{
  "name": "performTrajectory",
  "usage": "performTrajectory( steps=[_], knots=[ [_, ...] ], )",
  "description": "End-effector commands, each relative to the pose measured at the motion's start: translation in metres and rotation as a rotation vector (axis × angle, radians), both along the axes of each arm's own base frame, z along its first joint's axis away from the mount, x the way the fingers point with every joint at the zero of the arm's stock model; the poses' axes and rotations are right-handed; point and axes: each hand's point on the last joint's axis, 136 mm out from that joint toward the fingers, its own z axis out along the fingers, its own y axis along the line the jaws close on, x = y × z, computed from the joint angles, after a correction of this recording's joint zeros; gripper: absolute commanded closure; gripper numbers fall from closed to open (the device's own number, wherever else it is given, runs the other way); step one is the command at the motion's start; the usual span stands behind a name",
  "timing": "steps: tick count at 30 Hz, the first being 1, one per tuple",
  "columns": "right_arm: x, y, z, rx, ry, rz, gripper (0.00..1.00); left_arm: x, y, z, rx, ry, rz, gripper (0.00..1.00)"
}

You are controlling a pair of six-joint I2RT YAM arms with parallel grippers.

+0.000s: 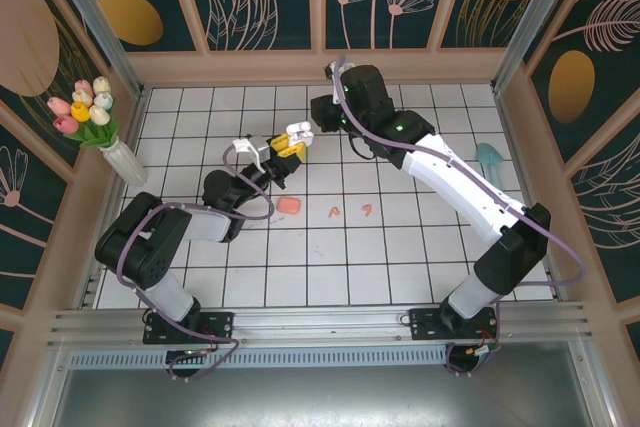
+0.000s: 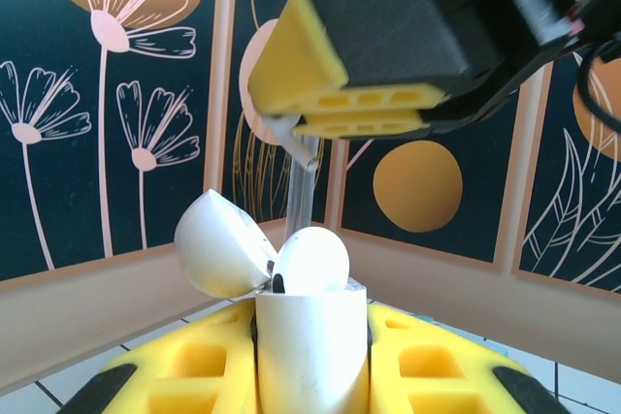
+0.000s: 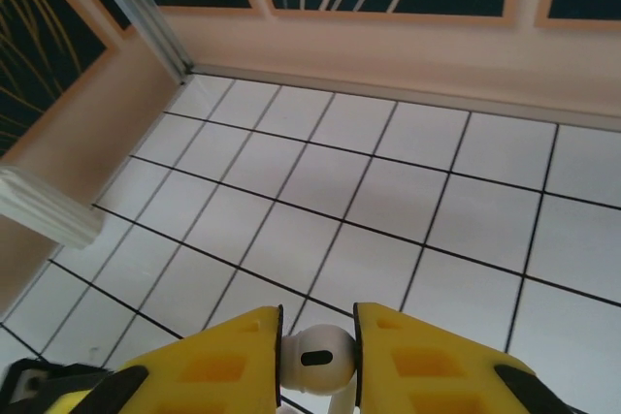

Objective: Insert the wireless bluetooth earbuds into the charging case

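left fingers (image 2: 184, 375) clamped on open white charging case (image 2: 310, 346) | right fingers (image 3: 218, 356) pinch white earbud (image 3: 315, 358) just above it | two pink earbuds (image 1: 336, 211) on surface (image 1: 400, 247)

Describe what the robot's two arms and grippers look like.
The left arm and right arm have black joints and white links, with purple cables alongside. The left gripper and right gripper have chunky yellow fingers with rectangular cut-outs.

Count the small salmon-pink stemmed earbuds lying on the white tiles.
2. One salmon-pink earbud lies right of the salmon-pink oval case; the other salmon-pink earbud lies farther right. None appears hidden.
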Motion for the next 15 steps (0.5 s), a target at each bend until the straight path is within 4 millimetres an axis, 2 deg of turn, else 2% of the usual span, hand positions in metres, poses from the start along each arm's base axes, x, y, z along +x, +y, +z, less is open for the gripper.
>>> performTrajectory(
  steps=[1,8,14,15],
  knots=[
    [-0.013,0.005,0.039,0.110,-0.082,0.026,0.76,-0.007,0.001,0.033,-0.082,-0.110,-0.024,1.00],
    [-0.025,0.009,0.046,0.161,-0.111,0.050,0.76,-0.002,0.001,0.040,-0.111,-0.122,-0.014,1.00],
    [-0.030,0.011,0.037,0.183,-0.111,0.057,0.76,-0.003,0.004,0.052,-0.151,-0.139,-0.018,1.00],
    [-0.031,0.011,0.036,0.191,-0.112,0.058,0.76,0.001,0.002,0.044,-0.144,-0.120,-0.017,1.00]
  ],
)
